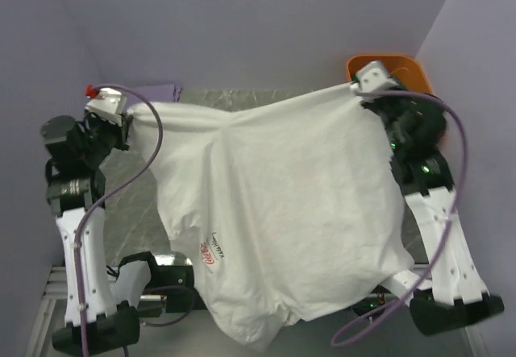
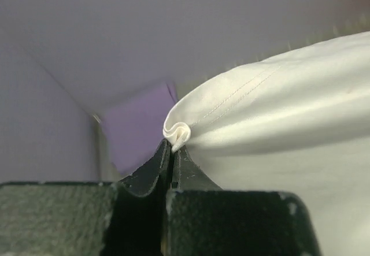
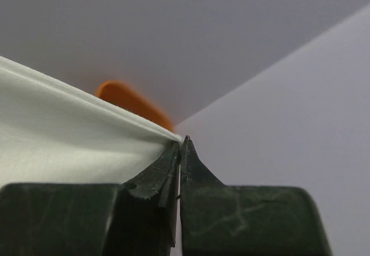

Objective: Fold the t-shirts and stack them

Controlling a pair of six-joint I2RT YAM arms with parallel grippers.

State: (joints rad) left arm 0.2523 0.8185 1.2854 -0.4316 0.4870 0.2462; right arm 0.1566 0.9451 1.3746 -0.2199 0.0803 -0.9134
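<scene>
A white shirt [image 1: 282, 212] hung spread in the air between two robot arms, hiding most of the table [image 1: 234, 99] from overhead. The left gripper [image 2: 172, 149], at ten o'clock, had its jaws clamped on a bunched corner of the shirt, and the right gripper [image 3: 181, 146], at two o'clock, pinched the opposite corner. Only a rim of an orange tub [image 1: 407, 68] showed behind the right gripper and a strip of lavender cloth [image 1: 165, 91] at eleven o'clock, and the shirt's red lettering [image 1: 208, 254] was too small to read.
</scene>
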